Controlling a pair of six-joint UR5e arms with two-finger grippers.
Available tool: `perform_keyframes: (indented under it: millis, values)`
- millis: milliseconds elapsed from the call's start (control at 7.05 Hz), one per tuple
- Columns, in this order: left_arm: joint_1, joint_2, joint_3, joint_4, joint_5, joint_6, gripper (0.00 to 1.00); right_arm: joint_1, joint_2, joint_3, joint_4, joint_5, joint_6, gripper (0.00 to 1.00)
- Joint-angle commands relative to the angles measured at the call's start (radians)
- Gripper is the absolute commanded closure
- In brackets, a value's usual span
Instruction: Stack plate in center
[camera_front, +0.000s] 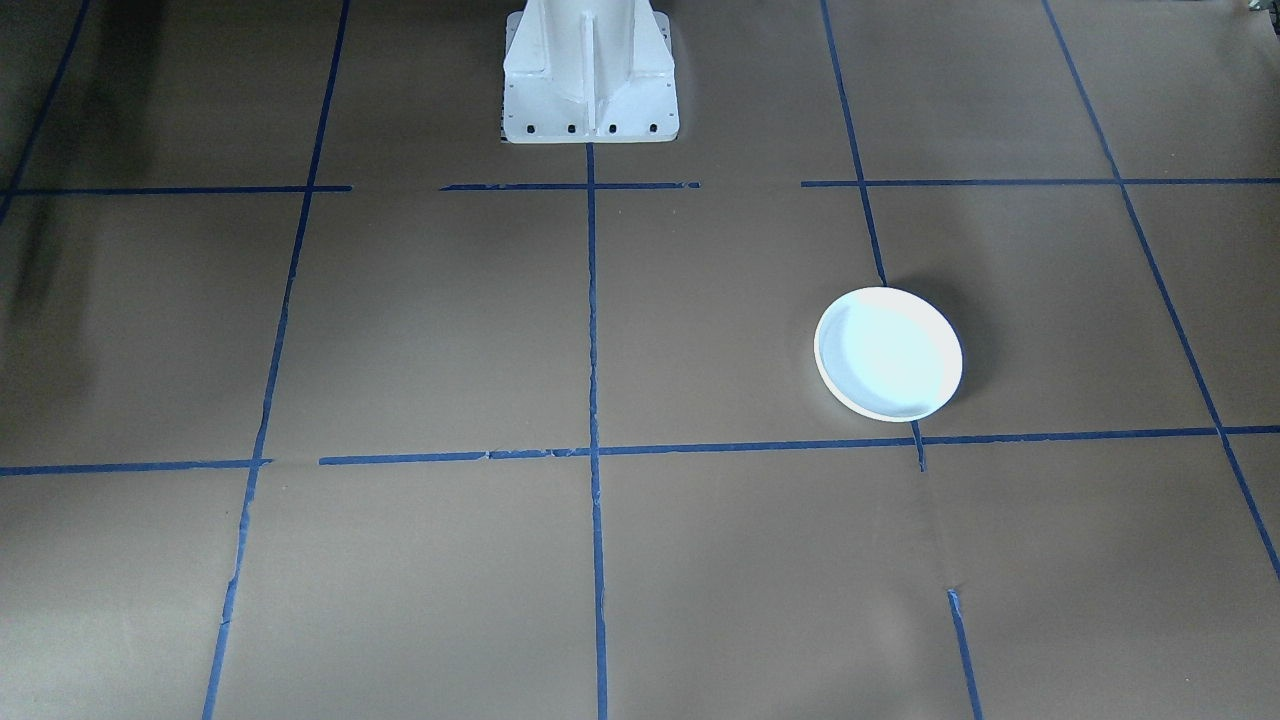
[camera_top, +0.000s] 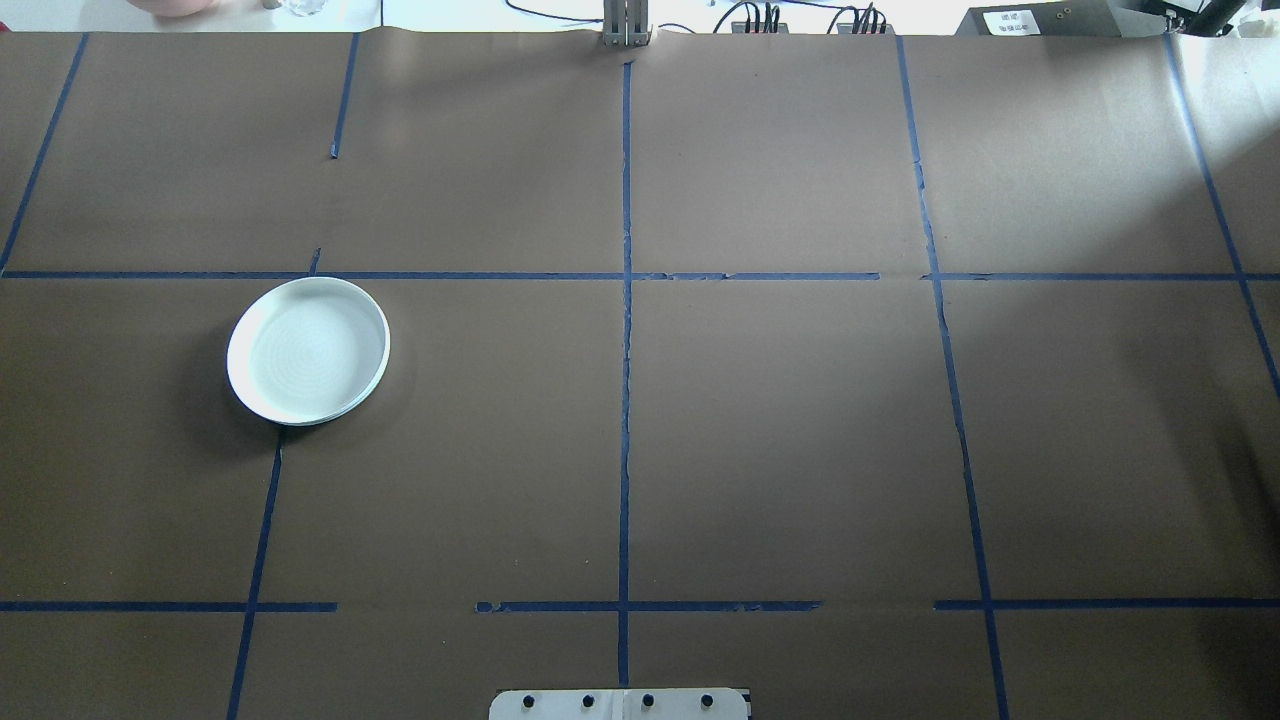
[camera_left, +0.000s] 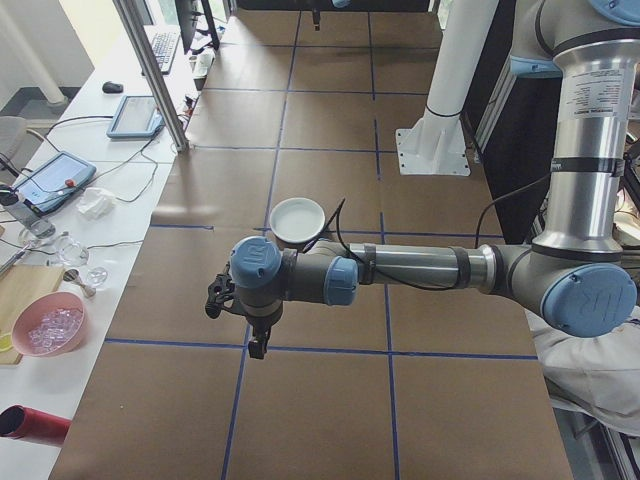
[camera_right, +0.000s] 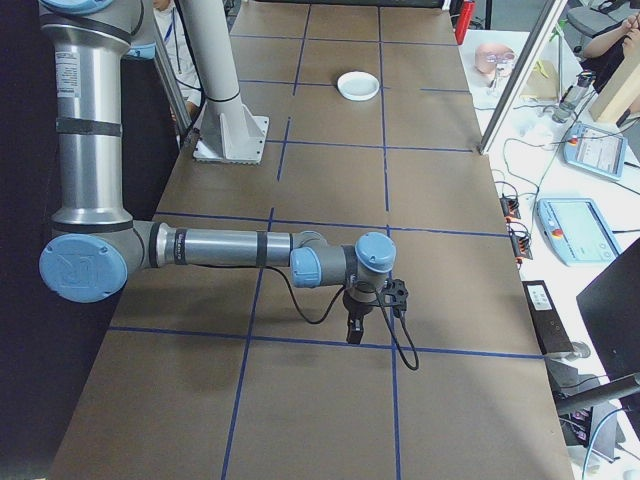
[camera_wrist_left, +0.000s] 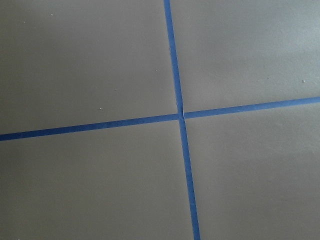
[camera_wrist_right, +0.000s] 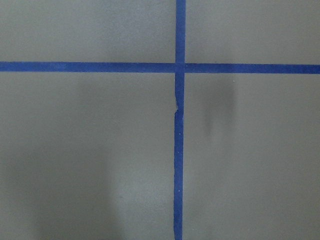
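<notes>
Front view: the plate (camera_front: 888, 353) sits alone on the robot's left side, well off center. Overhead: no arms in shot. Side views: left gripper (camera_left: 240, 318) and right gripper (camera_right: 360, 312) hover high, can't tell if they're apart. That shallow rim could easily slip a pinch.

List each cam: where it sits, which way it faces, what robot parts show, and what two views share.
Front-facing: across the table, facing the robot; base only.
Overhead: behind the robot, looking down; base edge only.
Left: table's end; near left arm, left claw.
Right: opposite end; near right arm, right claw.
Left wrist: straight down at a tape cross; no robot.
Right wrist: the same, another cross.
Shared: front-facing and overhead both show the plate on the robot's left.
</notes>
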Motion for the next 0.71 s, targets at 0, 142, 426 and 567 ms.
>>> perform_keyframes:
  millis: [0, 142, 426, 567]
  values:
    - [0.0, 0.018, 0.001, 0.0, 0.0, 0.001, 0.0, 0.0, 0.0, 0.0, 0.0, 0.0, 0.0, 0.0]
    - [-0.002, 0.016, 0.0, 0.0, 0.0, 0.001, 0.0, 0.0, 0.0, 0.0, 0.0, 0.0, 0.0, 0.0]
    - [-0.002, 0.016, -0.002, 0.0, 0.0, 0.001, 0.0, 0.0, 0.0, 0.0, 0.0, 0.0, 0.0, 0.0]
    - [-0.002, 0.015, -0.005, 0.0, 0.0, 0.001, 0.0, 0.0, 0.0, 0.0, 0.0, 0.0, 0.0, 0.0]
